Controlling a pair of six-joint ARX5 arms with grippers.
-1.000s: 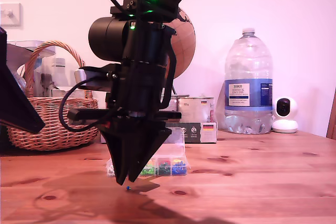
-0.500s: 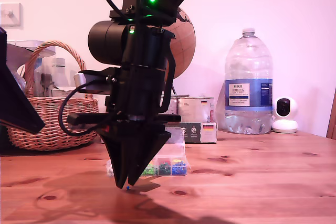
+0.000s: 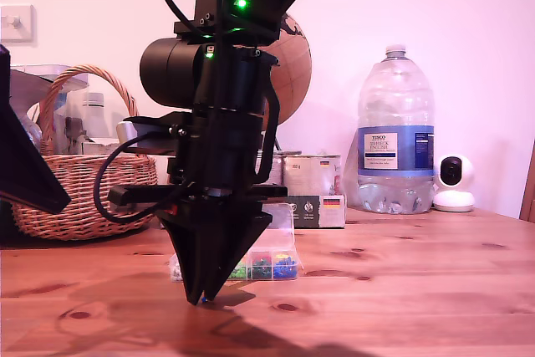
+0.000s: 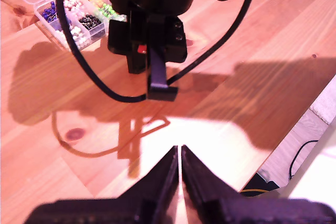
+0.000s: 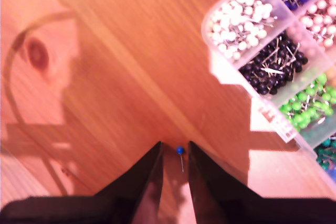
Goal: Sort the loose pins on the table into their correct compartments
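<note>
the second claw [image 5: 175, 153] hangs low over the bench [image 3: 418, 290], its two dark fingers [image 5: 149, 174] standing a little apart, so it is released and grasps nothing. between the fingertips lies one blue pin [image 5: 180, 151], its round head at the tip line and its thin shaft running back into the gap; it lies on the wood and i cannot tell if a finger touches it. in the exterior view this claw [image 3: 201, 298] is the black pointed one in the middle, with the tips right at the wood, and the pin itself is just a small blue dot there. just behind it in that view stands the clear plastic box [image 3: 267, 265] with the compartments [image 5: 273, 66]. the second wrist view shows these as sections with white, dark, green and blue heaps of pins, and the box lies near the blue pin but apart from it. the first claw [image 4: 180, 153] is clenched, its fingers meeting with only a thin line between them, and it holds nothing that i can see; it hovers above bare wood and looks toward the other arm [image 4: 152, 30] and the box [image 4: 73, 14] beyond. at the exterior view's left stands a wicker basket [image 3: 79, 181], and toward its right a big water bottle [image 3: 395, 135] and a small white camera [image 3: 454, 183].
</note>
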